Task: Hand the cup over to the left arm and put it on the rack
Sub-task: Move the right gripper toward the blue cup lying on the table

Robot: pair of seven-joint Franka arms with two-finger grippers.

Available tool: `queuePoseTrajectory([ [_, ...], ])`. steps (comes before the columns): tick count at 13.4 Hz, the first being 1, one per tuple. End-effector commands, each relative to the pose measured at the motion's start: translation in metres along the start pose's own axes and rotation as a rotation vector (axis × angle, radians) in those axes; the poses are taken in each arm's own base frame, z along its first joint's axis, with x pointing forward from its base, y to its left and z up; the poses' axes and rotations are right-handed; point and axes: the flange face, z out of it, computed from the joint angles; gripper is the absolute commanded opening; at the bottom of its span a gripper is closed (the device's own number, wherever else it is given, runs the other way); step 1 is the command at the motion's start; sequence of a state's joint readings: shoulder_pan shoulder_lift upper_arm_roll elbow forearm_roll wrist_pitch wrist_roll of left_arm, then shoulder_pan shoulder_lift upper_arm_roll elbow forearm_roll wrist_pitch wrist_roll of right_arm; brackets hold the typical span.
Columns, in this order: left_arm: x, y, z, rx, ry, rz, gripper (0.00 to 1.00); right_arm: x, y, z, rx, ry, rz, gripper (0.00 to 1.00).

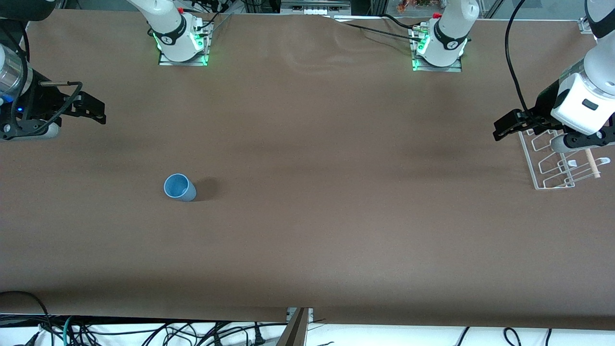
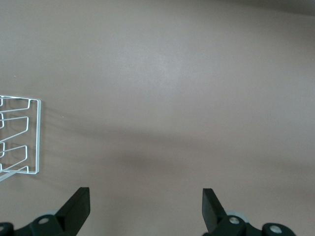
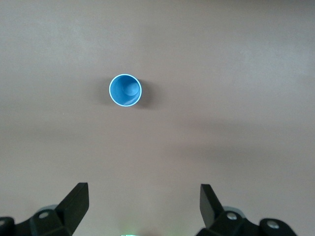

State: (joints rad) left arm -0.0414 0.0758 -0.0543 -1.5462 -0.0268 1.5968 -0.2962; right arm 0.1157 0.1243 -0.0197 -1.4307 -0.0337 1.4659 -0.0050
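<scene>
The light-blue cup (image 1: 179, 187) stands upright, mouth up, on the brown table toward the right arm's end. It also shows in the right wrist view (image 3: 125, 90). My right gripper (image 1: 92, 109) is open and empty in the air at the right arm's end of the table, apart from the cup; its jaws (image 3: 144, 194) stand wide. My left gripper (image 1: 504, 129) is open and empty (image 2: 145, 196), hovering beside the wire rack (image 1: 559, 163). The rack, with a pale wooden rod (image 1: 592, 163) along its side, sits at the left arm's end; its edge shows in the left wrist view (image 2: 22, 135).
The two arm bases (image 1: 181, 41) (image 1: 439, 45) stand along the table edge farthest from the front camera. A black cable (image 1: 514, 62) hangs by the left arm. Cables lie below the table's front edge (image 1: 298, 315). Bare brown cloth lies between cup and rack.
</scene>
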Motion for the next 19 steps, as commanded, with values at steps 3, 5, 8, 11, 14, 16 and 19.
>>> queuePoseTrajectory([
  [3,0.003,0.001,-0.004,-0.017,0.0,-0.005,1.0,0.0,0.007,-0.001,-0.006,-0.002,-0.01,1.0],
  [5,0.003,0.001,-0.004,-0.018,0.002,-0.005,1.0,0.003,0.009,0.006,-0.003,-0.006,0.004,1.0],
  [8,0.003,0.001,-0.004,-0.018,0.002,-0.005,1.0,0.021,0.007,0.037,-0.003,-0.029,-0.007,1.0],
  [11,0.003,0.001,-0.004,-0.018,0.002,-0.005,1.0,0.05,0.005,0.085,0.001,-0.013,-0.019,1.0],
  [14,0.003,0.002,-0.004,-0.018,0.002,-0.003,1.0,0.082,-0.019,0.134,0.024,0.006,-0.047,1.0],
  [16,0.003,0.002,-0.004,-0.018,0.002,-0.003,1.0,0.1,-0.025,0.176,0.03,-0.003,-0.047,1.0],
  [19,0.003,0.002,-0.004,-0.018,0.002,-0.003,1.0,0.105,-0.027,0.239,0.036,0.0,-0.044,1.0],
])
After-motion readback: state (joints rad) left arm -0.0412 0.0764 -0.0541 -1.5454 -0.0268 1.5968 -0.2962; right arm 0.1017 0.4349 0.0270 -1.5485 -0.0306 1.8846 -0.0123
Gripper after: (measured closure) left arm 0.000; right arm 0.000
